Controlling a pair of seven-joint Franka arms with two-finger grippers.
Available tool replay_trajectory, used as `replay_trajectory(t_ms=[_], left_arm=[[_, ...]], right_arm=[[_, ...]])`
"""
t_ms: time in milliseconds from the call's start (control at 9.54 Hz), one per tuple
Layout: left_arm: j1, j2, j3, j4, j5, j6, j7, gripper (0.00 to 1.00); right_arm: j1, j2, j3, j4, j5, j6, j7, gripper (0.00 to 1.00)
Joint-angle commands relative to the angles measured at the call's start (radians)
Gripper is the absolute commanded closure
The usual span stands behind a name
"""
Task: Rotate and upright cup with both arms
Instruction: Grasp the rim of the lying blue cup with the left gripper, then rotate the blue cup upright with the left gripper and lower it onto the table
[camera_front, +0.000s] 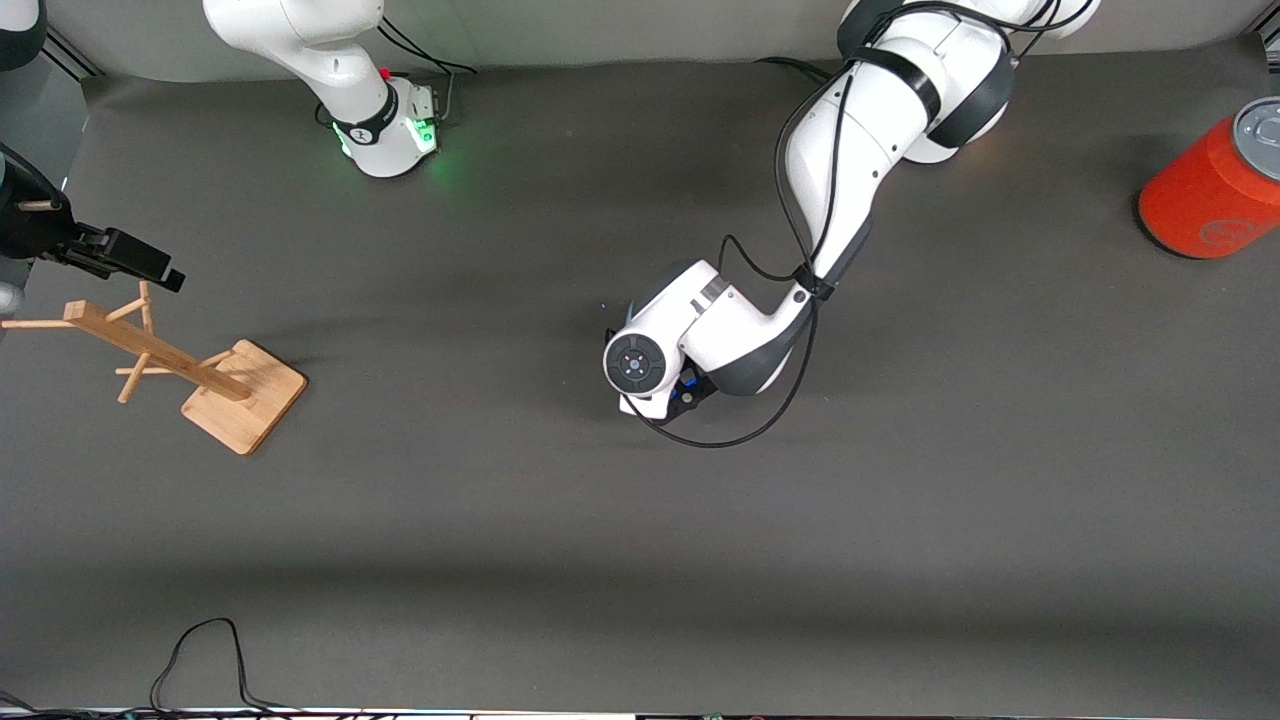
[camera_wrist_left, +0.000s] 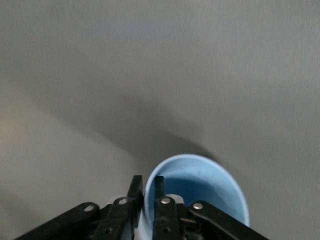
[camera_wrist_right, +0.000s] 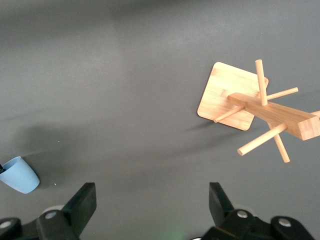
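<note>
Hidden under the left arm in the front view, the cup (camera_wrist_left: 200, 187) lies on its side at table centre, its rim pinched by the left pincer (camera_wrist_left: 148, 192), while the right pincer (camera_wrist_right: 150, 205) waits wide open, holding nothing, near the wooden rack (camera_wrist_right: 250, 105)

1. A wooden peg rack (camera_front: 160, 350) stands on its square base at the right arm's end of the table (camera_front: 640, 560).
2. An orange cylinder (camera_front: 1205, 195) with a grey top stands at the left arm's end.
3. A black cable (camera_front: 200, 660) loops at the table's near edge.
</note>
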Motion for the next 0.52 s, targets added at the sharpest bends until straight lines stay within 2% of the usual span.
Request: replay_trajectory(t_ms=[0,210,419], left_arm=[[-0.004,-0.002,0.004,0.036,-0.014,-0.012,0.024,1.00],[-0.017,-0.035,0.004,0.041,0.018,-0.004,0.020,1.00],[-0.046,-0.083,0.001,0.044,0.200,-0.010,0.033,1.00]], right_arm=[[0.006,-0.026,-0.007,-0.012,0.014,0.022,-0.029,0.00],[0.006,-0.022,-0.007,-0.016,0.010,0.024,-0.034,0.00],[0.008,-0.018,-0.004,-0.019,0.011,0.026,-0.032,0.00]])
